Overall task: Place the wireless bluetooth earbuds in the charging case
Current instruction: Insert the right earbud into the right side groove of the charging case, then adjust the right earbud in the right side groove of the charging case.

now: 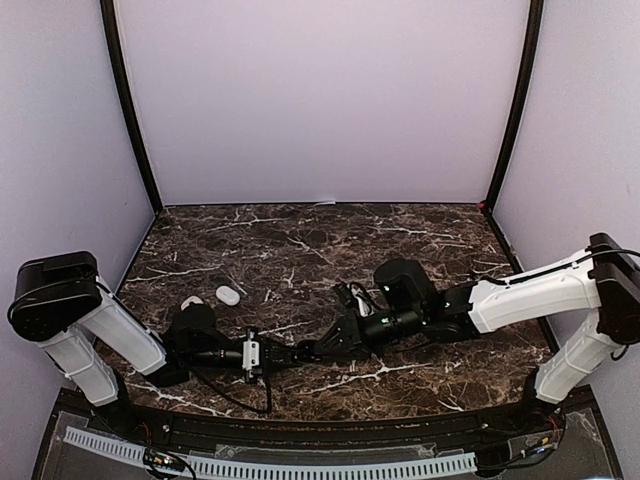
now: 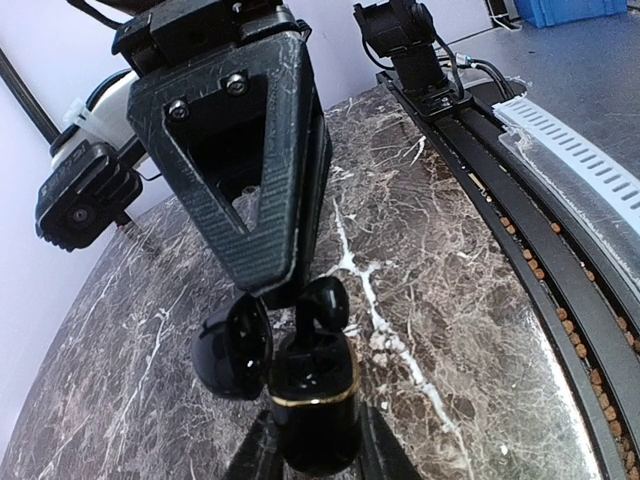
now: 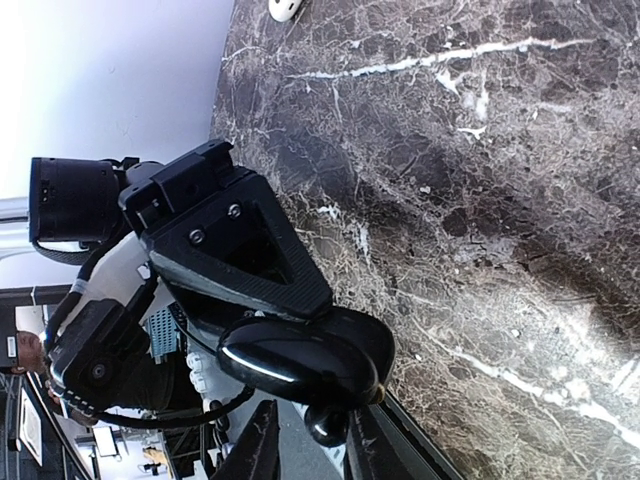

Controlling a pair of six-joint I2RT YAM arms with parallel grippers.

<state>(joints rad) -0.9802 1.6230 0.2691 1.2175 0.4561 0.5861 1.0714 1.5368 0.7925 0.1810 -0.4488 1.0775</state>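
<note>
Count: one black earbud (image 2: pixel 325 302); one black case (image 2: pixel 315 400) with a gold band, its lid (image 2: pixel 235 350) hinged open.

Grip: left gripper (image 2: pixel 318 450) clenched on the black case's lower body, over the marble table (image 1: pixel 400 240).

The black earbud sits at the case's open mouth, between the fingers of the right gripper (image 3: pixel 312 415). Clamped or let go: cannot tell.

Beyond and left of the black case, on the table: one white oval case (image 1: pixel 228 296), and one white piece (image 1: pixel 192 301) part-hidden by the left arm, kind unclear.
</note>
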